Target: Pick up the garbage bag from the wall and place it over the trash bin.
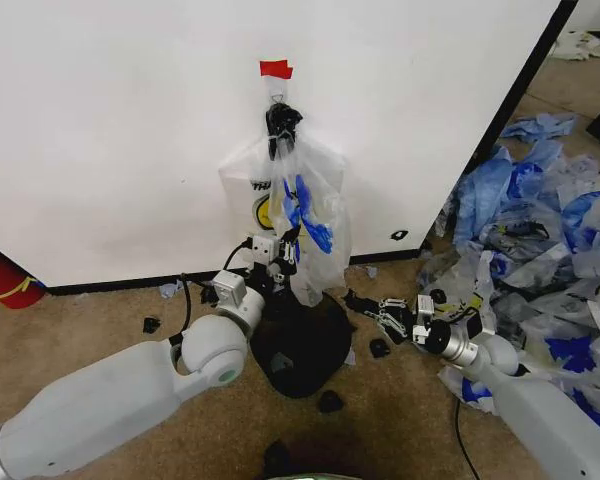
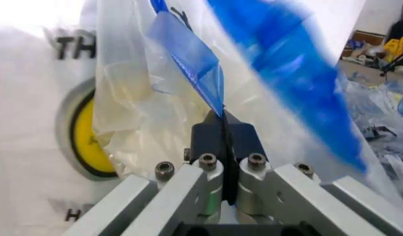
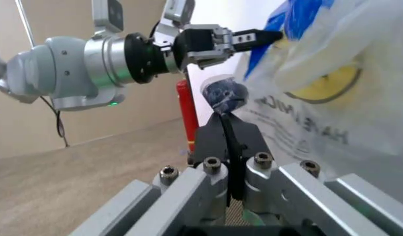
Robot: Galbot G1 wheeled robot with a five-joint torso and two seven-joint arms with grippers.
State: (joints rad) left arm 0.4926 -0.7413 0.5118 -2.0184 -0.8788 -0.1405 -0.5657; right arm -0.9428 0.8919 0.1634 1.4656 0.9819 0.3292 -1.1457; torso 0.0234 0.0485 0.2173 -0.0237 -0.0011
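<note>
Our left gripper [image 1: 284, 252] sits at frame centre in the head view, its fingers [image 2: 222, 135] pinched tight on a blue fold of the garbage bag [image 1: 295, 210]. The bag hangs from a hook [image 1: 277, 98] under red tape [image 1: 275, 69] on the white wall [image 1: 120, 130]. Directly below it, the trash bin [image 1: 305, 345] stands on the carpet. Our right gripper [image 1: 368, 307] hovers right of the bin, its jaws pressed together on a small dark scrap of plastic, near a heap of bags [image 1: 540, 230].
</note>
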